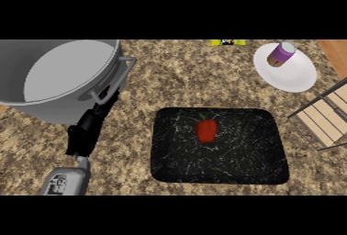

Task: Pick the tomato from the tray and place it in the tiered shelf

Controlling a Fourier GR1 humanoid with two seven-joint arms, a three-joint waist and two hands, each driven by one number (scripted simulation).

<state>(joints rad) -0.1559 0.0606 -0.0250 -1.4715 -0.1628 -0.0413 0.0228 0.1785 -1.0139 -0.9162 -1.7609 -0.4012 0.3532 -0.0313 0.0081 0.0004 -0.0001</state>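
Pick not begun: tomato is sitting mid tray, left hand w/ fingers straight is resting by pot; next needs a reach, then shelf.

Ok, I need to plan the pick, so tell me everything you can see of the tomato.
The tomato is red, glossy and somewhat elongated, with a small green stem at its upper end. It lies on the black tray, a little above the tray's middle, its long axis running up and down in the view. Only the tray touches it; no hand is near it.
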